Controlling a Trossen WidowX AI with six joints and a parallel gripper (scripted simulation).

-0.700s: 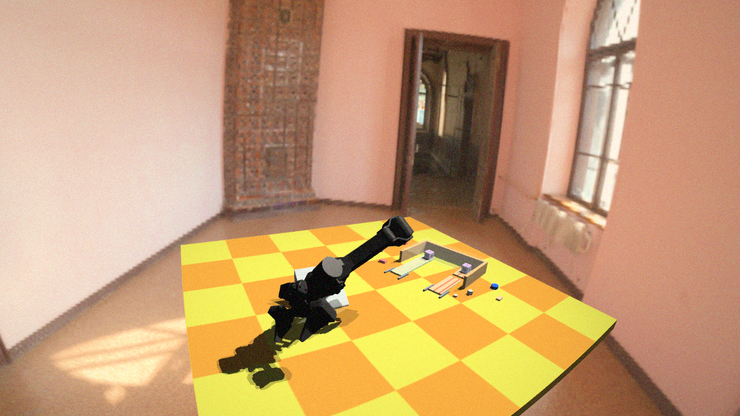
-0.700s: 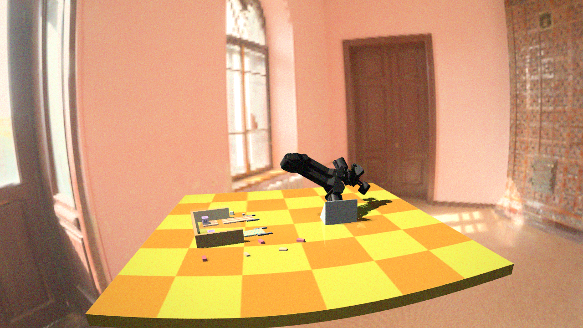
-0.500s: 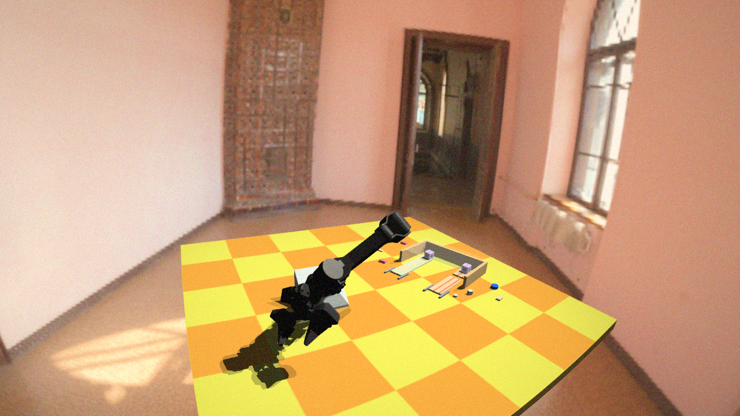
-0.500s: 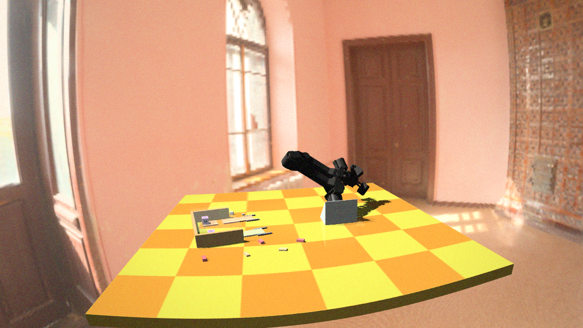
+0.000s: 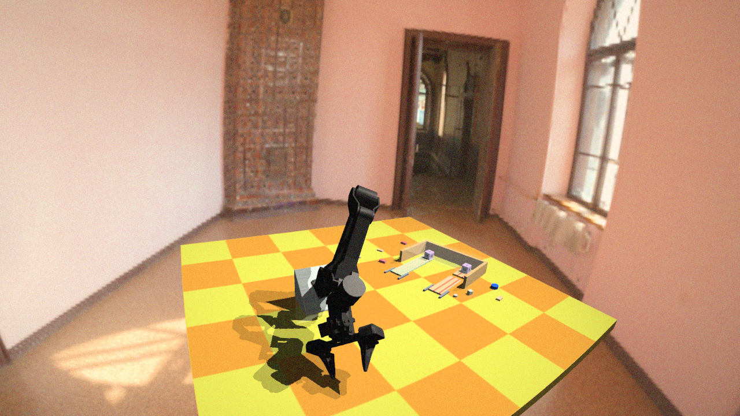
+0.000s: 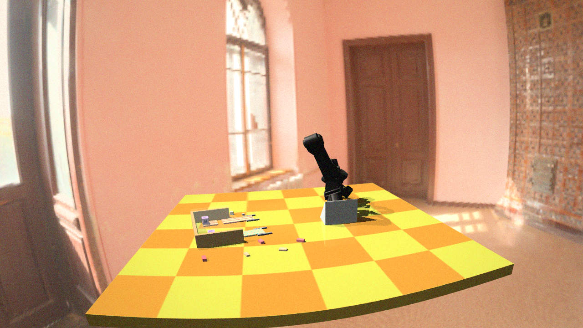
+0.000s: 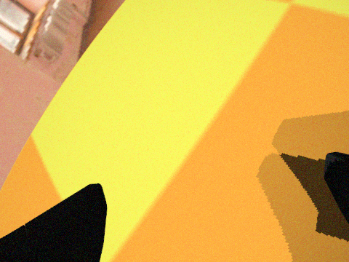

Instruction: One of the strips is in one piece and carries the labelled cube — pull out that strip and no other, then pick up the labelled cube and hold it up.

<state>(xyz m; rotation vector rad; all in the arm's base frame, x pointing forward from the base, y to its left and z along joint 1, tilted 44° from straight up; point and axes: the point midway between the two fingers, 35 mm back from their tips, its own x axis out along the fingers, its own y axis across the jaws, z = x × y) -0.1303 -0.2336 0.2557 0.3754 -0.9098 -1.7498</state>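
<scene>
My gripper (image 5: 350, 372) (image 7: 220, 183) is open and empty, low over the near part of the table, far from the strips. A pale green strip (image 5: 412, 266) (image 6: 254, 232) runs into the walled enclosure; its inner part is partly hidden in the exterior view, and no gap shows in it. A purple cube (image 5: 429, 254) (image 6: 210, 231) stands at its inner end. A red-orange striped strip (image 5: 446, 284) (image 6: 238, 219) shows a gap between its outer length and a short inner piece (image 6: 210, 222). Another purple cube (image 5: 466, 267) (image 6: 205, 220) stands on that inner piece. The cube markings are too small to read.
A low wall (image 5: 458, 254) (image 6: 220, 238) encloses the inner ends on three sides. Dark rails (image 5: 403, 277) (image 5: 428, 287) flank the strips. A blue disc (image 5: 494, 286), a grey cube (image 5: 469, 292) and red blocks (image 5: 382, 260) (image 6: 300, 240) lie outside. A grey block (image 6: 341, 212) stands by the arm's base.
</scene>
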